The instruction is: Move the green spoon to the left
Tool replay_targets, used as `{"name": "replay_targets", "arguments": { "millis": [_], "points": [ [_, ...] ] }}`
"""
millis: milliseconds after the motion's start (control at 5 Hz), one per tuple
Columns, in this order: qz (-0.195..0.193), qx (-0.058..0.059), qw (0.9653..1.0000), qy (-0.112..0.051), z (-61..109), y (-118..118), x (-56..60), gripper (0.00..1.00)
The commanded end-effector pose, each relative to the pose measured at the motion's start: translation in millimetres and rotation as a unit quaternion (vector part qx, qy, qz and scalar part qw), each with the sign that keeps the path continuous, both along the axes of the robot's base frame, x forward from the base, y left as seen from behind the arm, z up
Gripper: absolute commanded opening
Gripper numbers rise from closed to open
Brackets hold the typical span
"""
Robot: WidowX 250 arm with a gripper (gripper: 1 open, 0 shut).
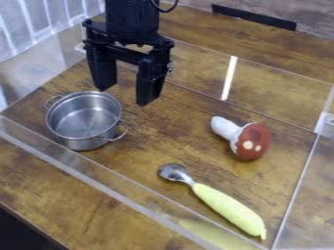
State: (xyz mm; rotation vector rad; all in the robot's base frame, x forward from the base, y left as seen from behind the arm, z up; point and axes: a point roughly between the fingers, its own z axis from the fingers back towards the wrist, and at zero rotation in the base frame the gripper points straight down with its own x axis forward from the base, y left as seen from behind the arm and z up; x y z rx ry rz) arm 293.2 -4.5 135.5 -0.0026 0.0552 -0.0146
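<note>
No writing to read anywhere. At the left edge of the wooden table (156, 127) sits a round, shiny steel pot (85, 120), hollow showing. Above and just right of it hangs the black robot gripper (125, 90), pointing down, fingers spread wide with nothing between them. Bare wood runs through the middle. Toward the right edge lies a toy mushroom with a red cap and white stem (244, 135), tipped on its side. Near the front edge, the green spoon (216, 200) with its pale yellow-green plastic handle lies diagonally, silver bowl toward the pot. Clear plastic walls (104, 190) fence the table.
</note>
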Motion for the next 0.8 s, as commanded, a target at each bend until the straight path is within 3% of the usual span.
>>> {"name": "replay_targets", "arguments": {
  "millis": [0,200,400,600],
  "points": [
    [0.016,0.002,0.9998,0.014,-2.5,9,-1.1,1.0],
    [0.068,0.002,0.9974,0.026,-15.6,-8,-3.4,1.0],
    [0.144,0.001,0.9893,0.023,-24.6,-35,-4.9,1.0],
    [0.216,-0.006,0.9762,0.01,-31.9,-53,-2.0,1.0]
  ]
}}
